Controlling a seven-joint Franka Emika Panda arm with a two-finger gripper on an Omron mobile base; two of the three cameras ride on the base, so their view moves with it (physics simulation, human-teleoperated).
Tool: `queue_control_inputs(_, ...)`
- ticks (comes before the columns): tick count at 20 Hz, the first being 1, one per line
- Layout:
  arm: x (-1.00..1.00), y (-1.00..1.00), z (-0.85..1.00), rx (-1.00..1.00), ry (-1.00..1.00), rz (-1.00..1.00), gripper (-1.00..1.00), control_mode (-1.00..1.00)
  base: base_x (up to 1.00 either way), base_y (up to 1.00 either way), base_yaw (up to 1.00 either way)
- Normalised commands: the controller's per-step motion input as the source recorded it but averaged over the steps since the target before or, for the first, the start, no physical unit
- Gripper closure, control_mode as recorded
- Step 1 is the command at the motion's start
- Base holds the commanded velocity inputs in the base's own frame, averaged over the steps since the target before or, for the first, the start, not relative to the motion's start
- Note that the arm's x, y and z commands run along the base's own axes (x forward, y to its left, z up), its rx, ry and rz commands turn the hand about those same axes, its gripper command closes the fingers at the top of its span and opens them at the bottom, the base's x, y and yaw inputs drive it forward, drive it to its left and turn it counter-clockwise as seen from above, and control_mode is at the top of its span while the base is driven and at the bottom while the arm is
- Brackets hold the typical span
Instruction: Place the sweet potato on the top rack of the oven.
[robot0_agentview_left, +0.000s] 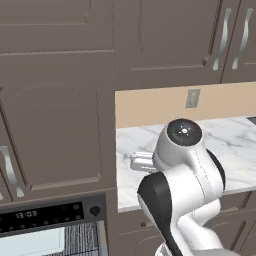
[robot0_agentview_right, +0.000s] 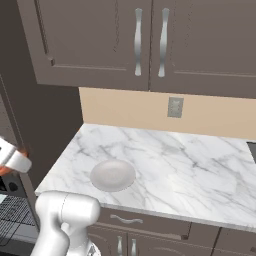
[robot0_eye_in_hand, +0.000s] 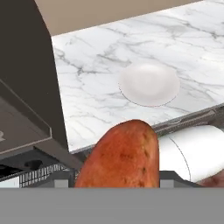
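I have the sweet potato (robot0_eye_in_hand: 120, 155) off the worktop (robot0_agentview_right: 165, 165) and clamped in the gripper (robot0_eye_in_hand: 118, 183); in the hand view it stands large between the finger tips, so the jaws are closed on it. In the right base view the hand sits at the far left edge, past the worktop's left edge, with a sliver of orange beside it.

The pick is done, I judge. What is left is the carry down to the oven (robot0_agentview_left: 47, 215), which lies below and to the left of the worktop, and setting the tuber on the top rack (robot0_agentview_left: 80, 239), whose striped bars show beside the pale window. The rack looks bare, so the placing is not yet done.

The round pale plate (robot0_agentview_right: 113, 175) sits empty near the worktop's front edge, toward its left corner. A wall socket (robot0_agentview_right: 175, 107) is on the backsplash above the back edge.

The tall cabinet side (robot0_eye_in_hand: 39, 74) at the worktop's left edge stands behind the hand, not between it and the oven, and my own arm (robot0_agentview_left: 180, 185) crowds the front edge, so I would keep clear of that corner.
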Motion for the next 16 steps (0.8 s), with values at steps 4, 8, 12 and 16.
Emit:
queue_control_inputs(4,-0.58,1.00,0.00,0.00,-0.10,0.10,1.00,-1.00,0.00,0.00,0.00)
queue_control_inputs(8,-0.52,1.00,-0.02,0.00,-0.07,0.10,1.00,-1.00,0.00,0.00,0.00)
queue_control_inputs(12,-0.44,1.00,-0.15,0.00,-0.01,0.12,1.00,-1.00,0.00,0.00,0.00)
queue_control_inputs(16,-0.47,1.00,-0.41,0.00,-0.01,0.13,1.00,-1.00,0.00,0.00,0.00)
